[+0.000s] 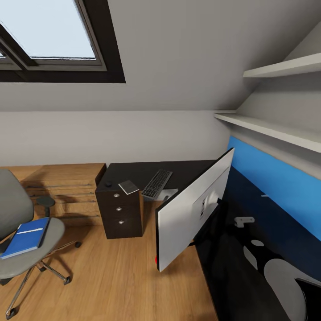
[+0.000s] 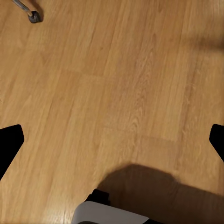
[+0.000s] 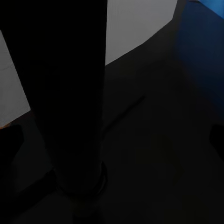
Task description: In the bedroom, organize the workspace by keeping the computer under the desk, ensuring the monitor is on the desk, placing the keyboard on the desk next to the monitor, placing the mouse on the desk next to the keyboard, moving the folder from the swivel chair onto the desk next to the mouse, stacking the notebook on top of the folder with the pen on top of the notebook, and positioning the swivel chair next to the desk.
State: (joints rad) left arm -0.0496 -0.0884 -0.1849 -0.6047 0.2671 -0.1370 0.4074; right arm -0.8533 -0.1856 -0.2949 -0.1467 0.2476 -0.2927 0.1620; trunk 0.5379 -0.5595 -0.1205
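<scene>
The monitor stands tilted at the edge of the black desk, its pale back toward me and its red-dot corner out over the floor. On the desk's far wing lie the keyboard, the grey notebook and the small dark mouse. At the left, the swivel chair carries the blue folder, with the white pen lying on it. My left gripper hangs open over bare floor. My right gripper is open just above the desk top, with a black upright part close in front.
A light-wood dresser stands against the wall between chair and desk. Black drawers close the desk's left end. A blue back panel and two white shelves line the right wall. A chair castor is on the wood floor.
</scene>
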